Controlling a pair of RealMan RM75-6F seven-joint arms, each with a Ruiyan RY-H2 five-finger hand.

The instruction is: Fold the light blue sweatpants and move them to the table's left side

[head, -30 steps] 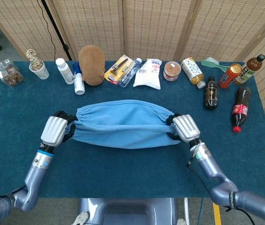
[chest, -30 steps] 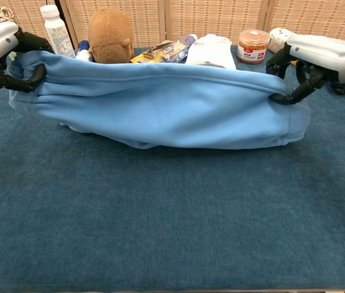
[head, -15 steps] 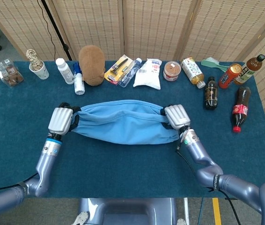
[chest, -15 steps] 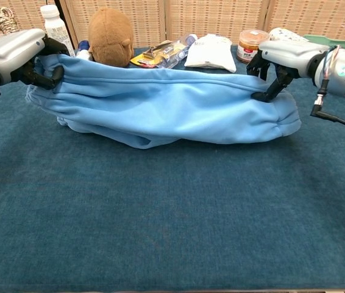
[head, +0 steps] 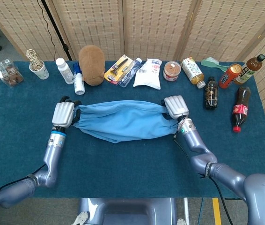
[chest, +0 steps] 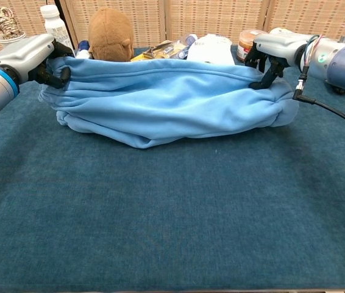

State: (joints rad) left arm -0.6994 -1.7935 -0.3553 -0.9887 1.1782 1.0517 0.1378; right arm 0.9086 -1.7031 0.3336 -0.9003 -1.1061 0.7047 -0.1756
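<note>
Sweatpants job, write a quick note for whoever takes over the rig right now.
Left robot hand: grips the left end of the light blue sweatpants.
Right robot hand: grips the right end.
Sweatpants: bunched into a long band across the middle of the blue table, just in front of the brown plush and the white pouch.
Done: folded lengthwise, roughly.
Left: probably fold end to end, then move the bundle to the table's left side and let go.
</note>
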